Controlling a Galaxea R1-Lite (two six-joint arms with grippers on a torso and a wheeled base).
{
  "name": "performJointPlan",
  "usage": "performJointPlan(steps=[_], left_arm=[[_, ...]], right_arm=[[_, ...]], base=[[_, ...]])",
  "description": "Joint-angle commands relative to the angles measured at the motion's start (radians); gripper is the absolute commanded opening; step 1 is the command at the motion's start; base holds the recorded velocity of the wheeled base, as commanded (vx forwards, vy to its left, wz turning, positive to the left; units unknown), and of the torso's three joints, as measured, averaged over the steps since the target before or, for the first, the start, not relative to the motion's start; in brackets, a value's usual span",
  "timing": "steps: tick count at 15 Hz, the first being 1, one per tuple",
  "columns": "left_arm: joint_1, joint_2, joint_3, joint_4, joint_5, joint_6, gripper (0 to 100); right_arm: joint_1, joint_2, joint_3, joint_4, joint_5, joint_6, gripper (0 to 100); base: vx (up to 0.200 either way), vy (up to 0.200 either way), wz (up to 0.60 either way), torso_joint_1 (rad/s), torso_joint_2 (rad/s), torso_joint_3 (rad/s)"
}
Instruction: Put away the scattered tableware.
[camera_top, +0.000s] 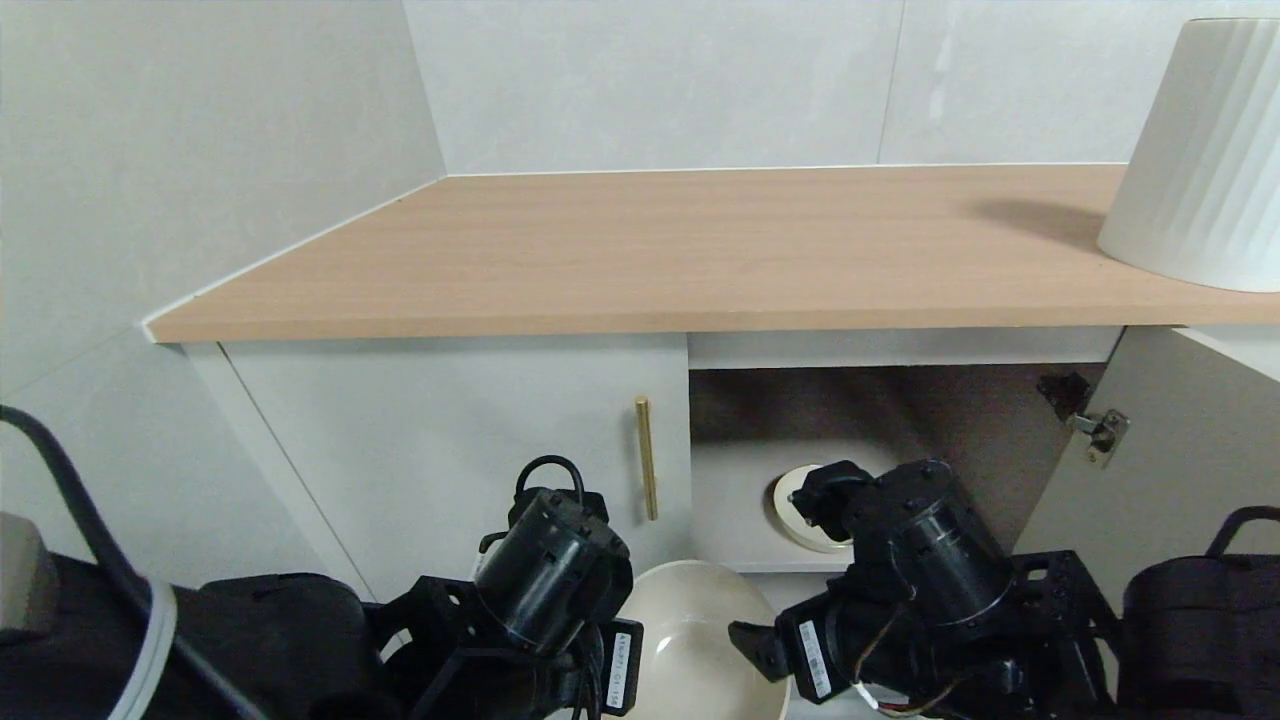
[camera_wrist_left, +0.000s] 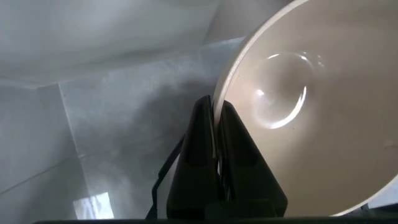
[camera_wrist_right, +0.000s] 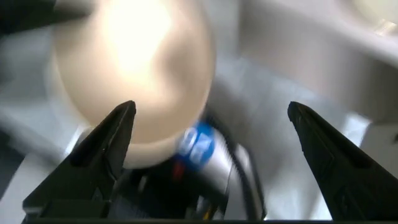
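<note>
Cream bowl (camera_wrist_left: 298, 106) hangs rim-clamped in the left gripper (camera_wrist_left: 215, 109).

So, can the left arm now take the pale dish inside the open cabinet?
Probably not. The left gripper is shut on the bowl at its rim, and the right arm stands in front of the dish, partly covering it.

Left arm (camera_top: 550, 570): matte black, with a ribbed round joint housing, a thin black cable loop on top and a white printed label on its side.
Right arm (camera_top: 930, 560): matte black, with rounded motor housings, an open bracket frame, a white label and thin red and white wires beneath.
Left gripper (camera_wrist_left: 214, 112): two flat black fingers (camera_wrist_left: 199, 149) tapering to narrow tips.
Right gripper (camera_wrist_right: 211, 111): two black wedge-shaped fingers (camera_wrist_right: 102, 152) with pointed tips.
Cable (camera_top: 70, 490): thick, black and curved.
</note>
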Motion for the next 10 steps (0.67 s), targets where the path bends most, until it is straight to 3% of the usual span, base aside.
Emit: performJointPlan(steps=[1,10], left_arm=[[-0.009,-0.019,0.002,0.0,0.001,0.001,0],[-0.009,0.016,0.004,0.0,0.001,-0.001,0]], right_arm=[[-0.001,0.085,0.001,-0.032,-0.04,0.003,100],[-0.004,0.085,0.003,-0.034,-0.044,0.003,100]], base=[[0.0,0.0,0.0,0.0,0.0,0.0],[0.0,0.0,0.0,0.0,0.0,0.0]])
